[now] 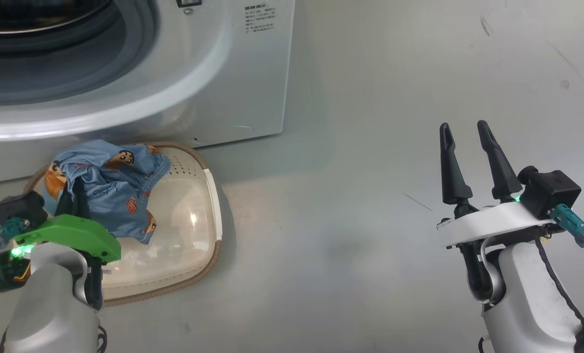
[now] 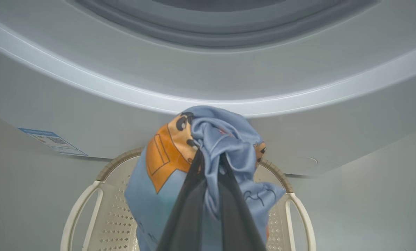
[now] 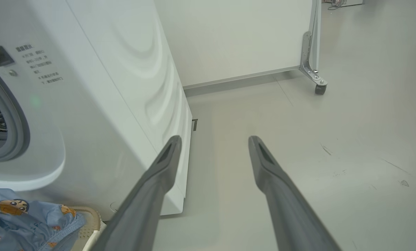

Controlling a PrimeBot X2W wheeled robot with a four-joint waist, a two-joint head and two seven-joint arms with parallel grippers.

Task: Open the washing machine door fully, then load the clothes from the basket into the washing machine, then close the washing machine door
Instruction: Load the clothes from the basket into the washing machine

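Light blue cotton printed with an orange-brown cartoon boy bunches at the lower left of the head view. There the left claw (image 1: 74,196) is clamped on the clothes (image 1: 110,179) over the basket (image 1: 212,196), which sits on the floor (image 1: 370,220) against the washing machine (image 1: 253,73). The right claw (image 1: 464,125), fingers apart and holding nothing, hangs at the lower right. Loading looks to be the step in hand. The next move likely calls for a lift into the uncovered drum mouth (image 1: 52,44) at the upper left. The frame's top edge cuts that mouth off, and the left claw's tips are buried in cloth. A pale patch (image 1: 137,259) in the basket could be a cream garment or glare.
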